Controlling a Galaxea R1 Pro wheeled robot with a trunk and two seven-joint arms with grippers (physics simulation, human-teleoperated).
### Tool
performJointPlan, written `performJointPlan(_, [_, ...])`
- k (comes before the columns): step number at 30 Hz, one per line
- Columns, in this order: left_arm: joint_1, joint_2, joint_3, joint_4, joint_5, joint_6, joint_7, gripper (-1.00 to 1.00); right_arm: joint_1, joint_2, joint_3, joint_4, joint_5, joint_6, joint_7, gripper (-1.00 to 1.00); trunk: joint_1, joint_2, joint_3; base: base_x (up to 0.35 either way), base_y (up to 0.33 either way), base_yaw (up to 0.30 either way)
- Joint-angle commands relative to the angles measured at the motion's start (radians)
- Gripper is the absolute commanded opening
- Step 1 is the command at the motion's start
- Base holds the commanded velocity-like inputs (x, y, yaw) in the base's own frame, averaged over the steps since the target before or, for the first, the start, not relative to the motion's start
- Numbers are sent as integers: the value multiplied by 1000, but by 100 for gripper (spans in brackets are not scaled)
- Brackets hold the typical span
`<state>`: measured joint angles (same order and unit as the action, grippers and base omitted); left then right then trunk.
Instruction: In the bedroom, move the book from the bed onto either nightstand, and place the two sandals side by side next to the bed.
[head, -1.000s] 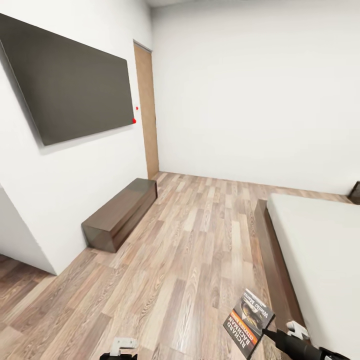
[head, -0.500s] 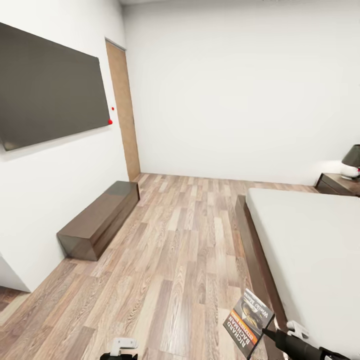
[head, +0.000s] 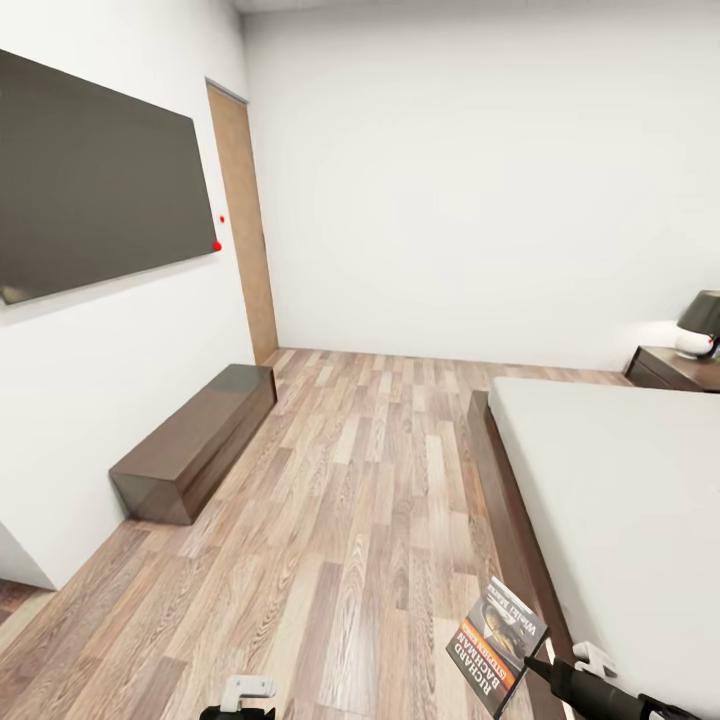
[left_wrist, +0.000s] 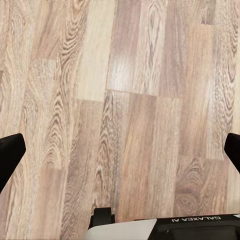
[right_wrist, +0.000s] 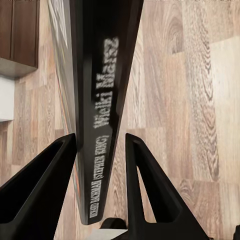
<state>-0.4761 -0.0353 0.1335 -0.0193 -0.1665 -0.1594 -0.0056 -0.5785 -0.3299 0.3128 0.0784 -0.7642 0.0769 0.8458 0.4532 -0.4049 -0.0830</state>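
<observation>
Fingers (right_wrist: 60, 175) clamp the book (right_wrist: 100, 100), cover visible.

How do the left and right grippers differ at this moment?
The right gripper has its fingers closed on the book, held off the bed over the floor; the left gripper is open and holds nothing. Both hang low over the wood-plank floor, and both have black fingers.

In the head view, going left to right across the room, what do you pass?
Wall-mounted TV screen → low dark wooden bench by the wall → brown door → wood-plank floor → the book held in the right gripper → bed → nightstand with a lamp.
</observation>
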Motion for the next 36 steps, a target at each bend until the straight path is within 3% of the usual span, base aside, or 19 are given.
performJointPlan(1, [-1,0,9,1,-10,-3,-1,100,-2,0,4,3,-10,8,6,-100,1,-2,-1,0,0,0])
performJointPlan(36, [-1,0,9,1,-10,-3,-1,100,-2,0,5,2,-10,8,6,-100,1,-2,56,0,0,0])
